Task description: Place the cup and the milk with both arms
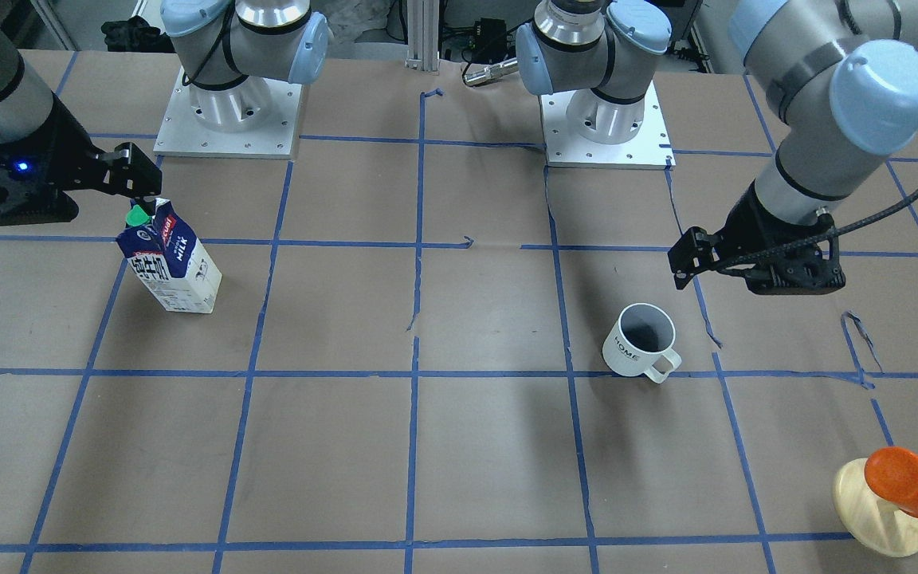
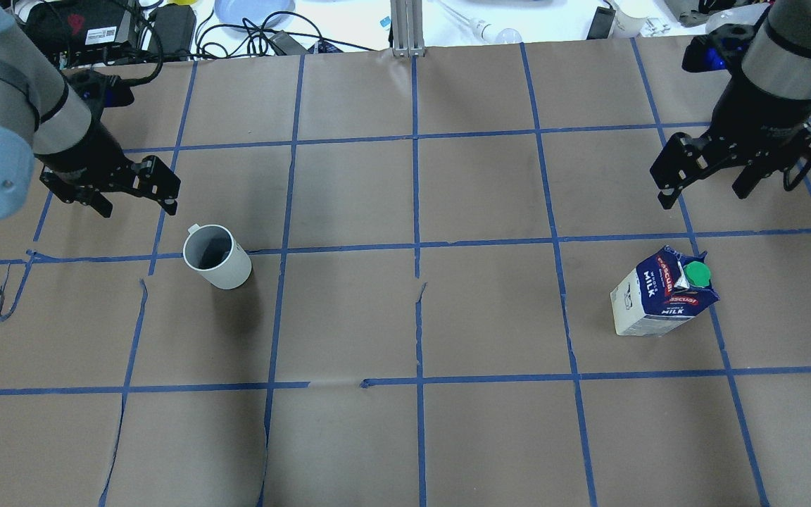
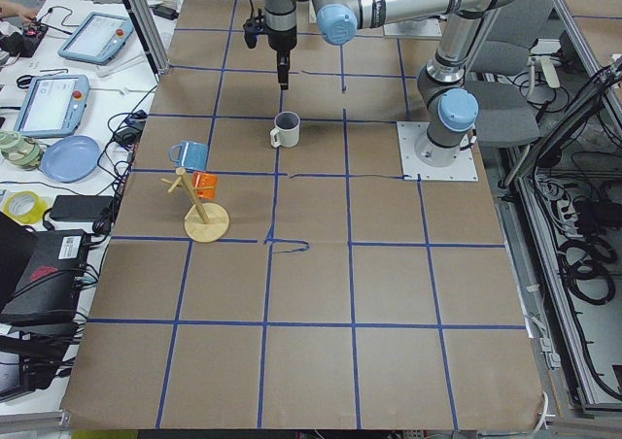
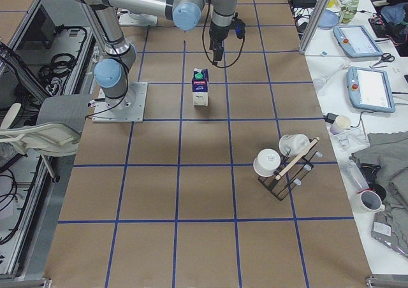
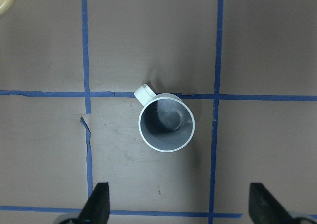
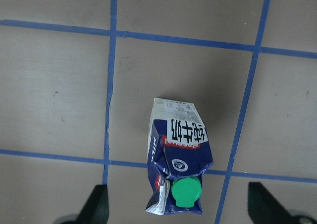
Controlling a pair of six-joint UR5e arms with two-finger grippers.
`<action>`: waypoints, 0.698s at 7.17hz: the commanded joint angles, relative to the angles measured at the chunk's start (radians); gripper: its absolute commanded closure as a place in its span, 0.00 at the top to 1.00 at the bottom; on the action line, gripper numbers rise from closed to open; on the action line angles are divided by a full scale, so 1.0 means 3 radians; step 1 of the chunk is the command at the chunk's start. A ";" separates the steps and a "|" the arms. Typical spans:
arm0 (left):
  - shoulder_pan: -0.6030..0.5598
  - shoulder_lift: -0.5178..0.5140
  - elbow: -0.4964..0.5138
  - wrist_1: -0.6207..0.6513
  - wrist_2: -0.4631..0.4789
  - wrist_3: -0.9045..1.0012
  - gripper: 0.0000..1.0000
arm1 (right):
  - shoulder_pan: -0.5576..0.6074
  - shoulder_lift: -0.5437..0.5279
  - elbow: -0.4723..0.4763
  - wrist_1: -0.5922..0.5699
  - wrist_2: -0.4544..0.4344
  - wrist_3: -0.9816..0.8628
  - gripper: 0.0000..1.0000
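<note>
The cup point(image 2: 217, 256) stands upright on the left half of the table point(image 2: 412, 317). Its dark inside is open to view and its base touches a blue tape line point(image 2: 349, 247). Its squarish handle points to the far left, and the "HOME" lettering is on the side away from the robot. The left gripper point(image 2: 136, 209) hangs above the table just to the cup's left and apart from it. Its 2 fingers point(image 5: 99, 206) are spread wide and hold nothing. In the left wrist view the cup sits centred between those fingers and ahead of their tips, seen straight down its mouth.

The milk point(image 2: 662, 292) stands upright on the right half of the table, well apart from the cup. Its green cap point(image 2: 696, 273) is on the slope of the gable toward the far right. The right gripper point(image 2: 702, 196) is raised above the carton, a little to its right, and does not touch it. Its 2 fingers point(image 6: 96, 206) are also spread wide, with nothing between them. The right wrist view looks down on the carton's blue top. The cap lies close to the line between the fingertips, and the white base reaches ahead.

At the table's far left corner a wooden stand point(image 1: 881, 510) carries an orange cup point(image 1: 909, 481). On the far right a dark rack point(image 4: 280, 170) holds white cups.
</note>
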 commanded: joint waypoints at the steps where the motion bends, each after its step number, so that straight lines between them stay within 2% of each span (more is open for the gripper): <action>1: 0.0070 -0.0156 -0.0462 0.0653 -0.0032 0.0091 1.00 | -0.0217 0.0013 0.0326 -0.0037 -0.0003 -0.0041 1.00; 3: 0.0070 -0.0299 -0.0463 0.0659 -0.0180 0.0092 0.97 | -0.0239 0.0023 0.0576 -0.0133 -0.0002 0.0111 1.00; 5: 0.0070 -0.0396 -0.0453 0.0675 -0.0185 0.0097 0.75 | -0.0238 0.0043 0.0715 -0.0246 0.0003 0.0199 0.99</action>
